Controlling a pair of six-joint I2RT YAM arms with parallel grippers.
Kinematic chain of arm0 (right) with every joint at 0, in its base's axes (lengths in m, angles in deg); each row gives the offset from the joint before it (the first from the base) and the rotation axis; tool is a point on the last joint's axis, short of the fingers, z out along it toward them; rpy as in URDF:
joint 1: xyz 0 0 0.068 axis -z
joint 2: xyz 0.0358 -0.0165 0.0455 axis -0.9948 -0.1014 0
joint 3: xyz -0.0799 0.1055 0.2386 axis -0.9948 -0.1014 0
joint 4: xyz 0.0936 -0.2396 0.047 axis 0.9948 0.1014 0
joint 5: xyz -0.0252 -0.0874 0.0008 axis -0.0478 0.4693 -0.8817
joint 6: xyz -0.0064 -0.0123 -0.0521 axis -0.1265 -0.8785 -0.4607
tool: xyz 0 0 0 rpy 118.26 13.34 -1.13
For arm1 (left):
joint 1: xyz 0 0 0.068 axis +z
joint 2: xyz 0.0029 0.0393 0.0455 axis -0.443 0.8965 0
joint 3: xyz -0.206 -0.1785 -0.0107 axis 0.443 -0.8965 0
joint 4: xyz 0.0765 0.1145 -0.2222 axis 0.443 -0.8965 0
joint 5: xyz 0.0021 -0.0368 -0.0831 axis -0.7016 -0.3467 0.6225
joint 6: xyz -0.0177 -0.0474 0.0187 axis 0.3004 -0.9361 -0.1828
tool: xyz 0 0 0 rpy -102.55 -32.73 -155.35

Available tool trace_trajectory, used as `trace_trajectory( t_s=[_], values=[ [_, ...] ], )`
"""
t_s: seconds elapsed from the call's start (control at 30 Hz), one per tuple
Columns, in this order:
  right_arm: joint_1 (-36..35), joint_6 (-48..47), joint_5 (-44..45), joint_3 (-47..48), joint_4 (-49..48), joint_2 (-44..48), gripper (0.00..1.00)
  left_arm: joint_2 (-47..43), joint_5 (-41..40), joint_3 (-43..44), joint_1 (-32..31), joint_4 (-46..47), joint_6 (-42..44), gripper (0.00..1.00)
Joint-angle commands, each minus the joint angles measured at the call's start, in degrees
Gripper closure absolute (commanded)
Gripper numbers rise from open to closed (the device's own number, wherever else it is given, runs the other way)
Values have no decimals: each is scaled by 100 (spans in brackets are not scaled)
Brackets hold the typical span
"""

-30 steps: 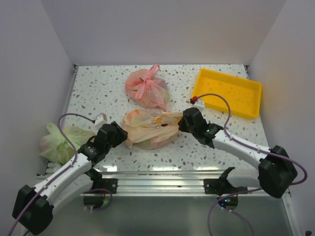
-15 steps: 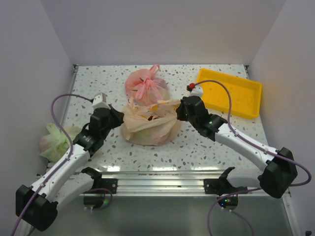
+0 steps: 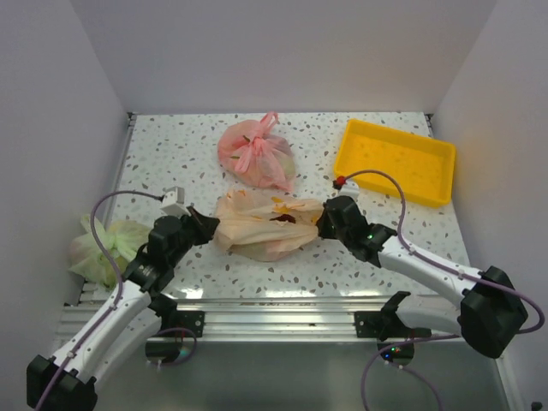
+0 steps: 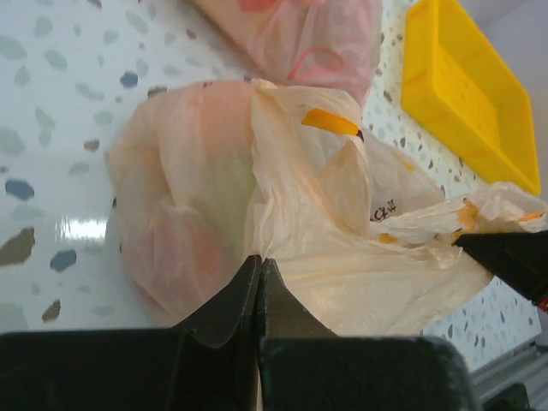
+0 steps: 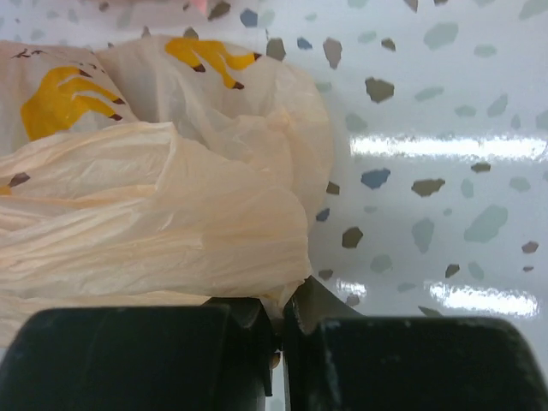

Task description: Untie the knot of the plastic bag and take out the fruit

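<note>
The peach-orange plastic bag (image 3: 261,227) lies stretched sideways on the speckled table between both grippers. My left gripper (image 3: 211,229) is shut on the film at the bag's left end, its fingertips pinching a fold (image 4: 259,259). My right gripper (image 3: 322,224) is shut on the film at the right end (image 5: 287,295). I cannot make out the knot in the crumpled film. The fruit shows only as a dark red patch (image 3: 287,217) in the top folds and as faint pink and green shapes through the film (image 4: 184,231).
A smaller pink bag (image 3: 257,154) sits just behind the peach bag. A yellow tray (image 3: 394,161) stands at the back right. A pale green bag (image 3: 103,248) lies at the left edge beside my left arm. The metal rail runs along the near edge.
The left gripper has shut on the bag's left end. Both arms had lifted the bag up and back, then brought it down and nearer, and it is now stretched out flatter.
</note>
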Motion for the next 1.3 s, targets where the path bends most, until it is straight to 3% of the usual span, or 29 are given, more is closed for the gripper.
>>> trace_trajectory(
  t_s=[0.0,0.07,0.1,0.13,0.17,0.2,0.3,0.5,0.63,0.77,0.97,1.27],
  values=[
    [30,379,117,-277,366,407,95,-654,137,-432,52,-611,-388,100],
    [21,275,47,-304,568,583,90,-902,215,-407,52,-928,-249,98],
    [30,221,3,-286,630,627,87,-1033,233,-328,52,-999,-4,91],
    [21,160,-84,-190,752,680,80,-1043,303,-223,52,-1069,173,66],
    [21,38,-120,-129,797,680,77,-1009,338,65,52,-1079,383,50],
    [30,-7,-164,-76,841,680,74,-834,495,251,52,-1070,881,24],
    [21,-60,-252,153,956,628,67,-72,952,1173,52,-1052,2032,2],
    [21,413,-340,338,1000,610,32,1590,2349,2879,-27,-1131,3441,0],
    [21,914,-314,347,938,663,13,2541,2449,3591,-588,-1481,4101,0],
    [4,1450,-322,303,789,619,11,3350,2395,4014,-1099,-1808,4630,0],
    [4,1855,-630,83,350,487,15,3896,2475,4181,-1240,-1844,5008,2],
    [-14,2330,-876,-233,-336,57,20,4713,2281,4261,-1345,-1501,5052,14]
  ],
)
